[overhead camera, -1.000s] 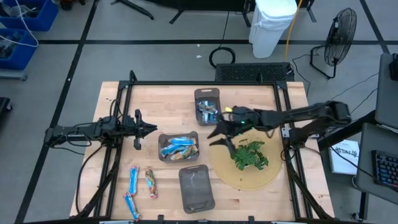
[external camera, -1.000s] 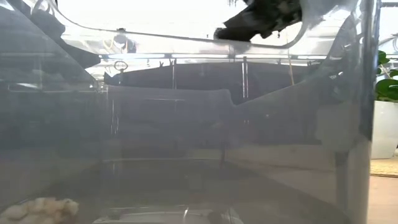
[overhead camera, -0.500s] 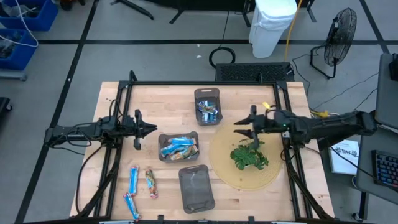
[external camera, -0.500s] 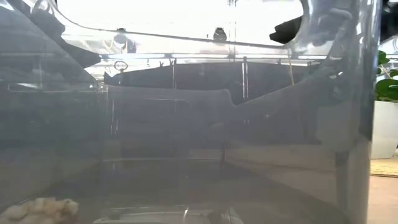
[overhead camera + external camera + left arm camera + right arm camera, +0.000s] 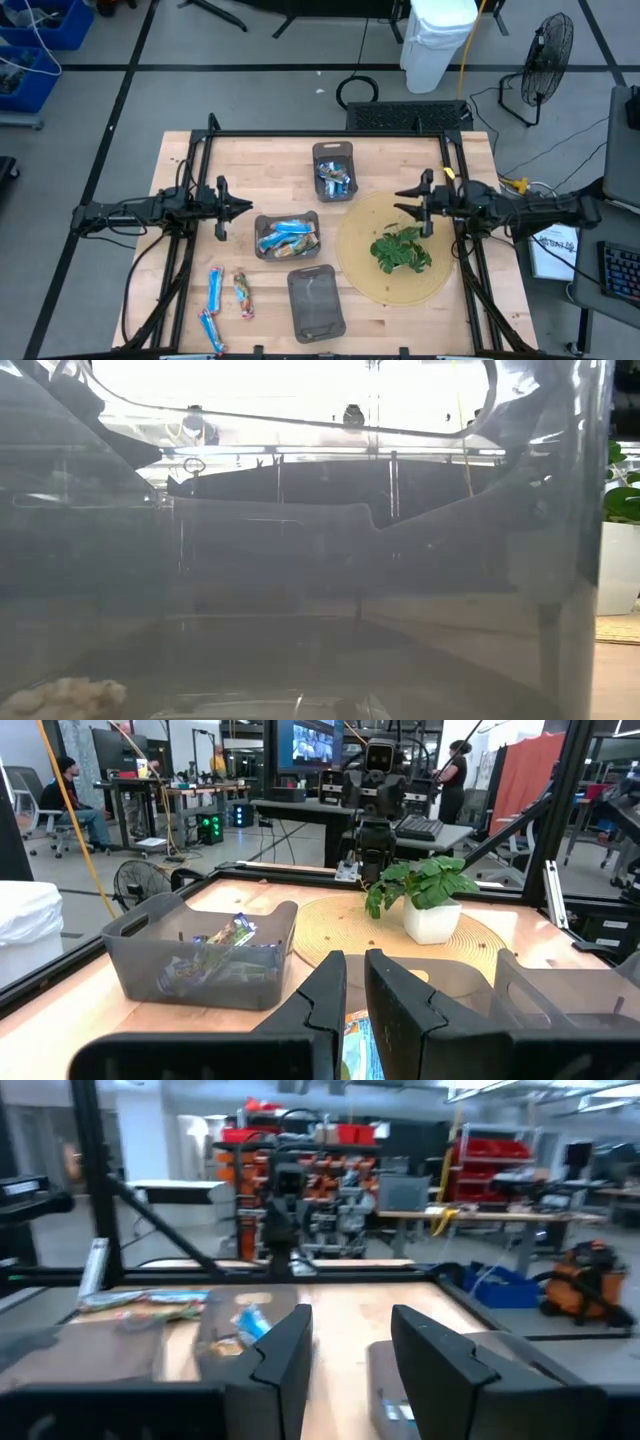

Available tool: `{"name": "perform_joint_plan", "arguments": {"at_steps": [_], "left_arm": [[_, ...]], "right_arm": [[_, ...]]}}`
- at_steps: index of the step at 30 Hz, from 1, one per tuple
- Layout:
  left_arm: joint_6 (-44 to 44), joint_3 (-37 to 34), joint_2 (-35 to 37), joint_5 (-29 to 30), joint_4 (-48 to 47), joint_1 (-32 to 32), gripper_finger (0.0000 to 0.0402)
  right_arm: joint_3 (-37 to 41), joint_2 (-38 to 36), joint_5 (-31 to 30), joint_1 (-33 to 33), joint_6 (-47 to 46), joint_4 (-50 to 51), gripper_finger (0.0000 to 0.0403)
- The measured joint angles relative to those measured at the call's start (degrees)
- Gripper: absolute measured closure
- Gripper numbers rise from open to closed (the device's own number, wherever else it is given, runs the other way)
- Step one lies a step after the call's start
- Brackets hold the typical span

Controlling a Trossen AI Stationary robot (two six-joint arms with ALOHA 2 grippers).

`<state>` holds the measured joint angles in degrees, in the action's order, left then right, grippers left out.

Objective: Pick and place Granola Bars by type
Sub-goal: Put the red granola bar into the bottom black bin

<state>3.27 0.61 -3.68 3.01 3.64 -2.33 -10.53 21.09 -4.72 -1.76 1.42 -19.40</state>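
Counting from above, three grey trays sit down the middle of the wooden table [image 5: 270, 165]: the far tray [image 5: 333, 171] holds a few granola bars [image 5: 335, 180] too bunched to count, the middle tray [image 5: 287, 236] holds a heap of blue-and-white and brownish-orange bars [image 5: 285, 234], roughly four or five, and the near tray [image 5: 316, 302] shows no bars. Three more loose bars lie on the wood at the near left: two blue-and-white ones [image 5: 215, 285] and one brownish-orange one [image 5: 244, 296] just beside them.

One potted green plant [image 5: 402, 249] stands on one round woven mat [image 5: 395, 288].

Two arms are in view. The left gripper [image 5: 232, 208] hangs left of the middle tray, its fingers [image 5: 325, 1000] drawn narrow with a slim gap and nothing between them. The right gripper [image 5: 412, 200] hangs over the mat's far edge, beside the plant, its fingers [image 5: 285, 1350] spread fairly wide and empty.
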Motion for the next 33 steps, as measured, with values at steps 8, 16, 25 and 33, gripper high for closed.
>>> {"name": "perform_joint_plan", "arguments": {"at_steps": [8, 16, 25, 33], "left_arm": [[0.0, 0.0, 0.0, 0.0, 0.0, 0.0, 0.0355], [4.5, 0.0, 0.0, 0.0, 0.0, 0.0, 0.0355], [5.3, 0.0, 0.0, 0.0, 0.0, 0.0, 0.0355], [6.4, 0.0, 0.0, -0.1, 0.0, 0.0, 0.0355]], "right_arm": [[2.6, -6.0, -1.3, 0.0, 1.0, 2.2, 0.0273], [4.7, -9.0, -1.4, 0.0, 1.9, 3.1, 0.0273], [5.0, -12.8, -1.7, 0.0, 2.1, 8.1, 0.0273], [5.0, -15.0, -2.8, 0.0, 0.2, 13.0, 0.0273]]}}
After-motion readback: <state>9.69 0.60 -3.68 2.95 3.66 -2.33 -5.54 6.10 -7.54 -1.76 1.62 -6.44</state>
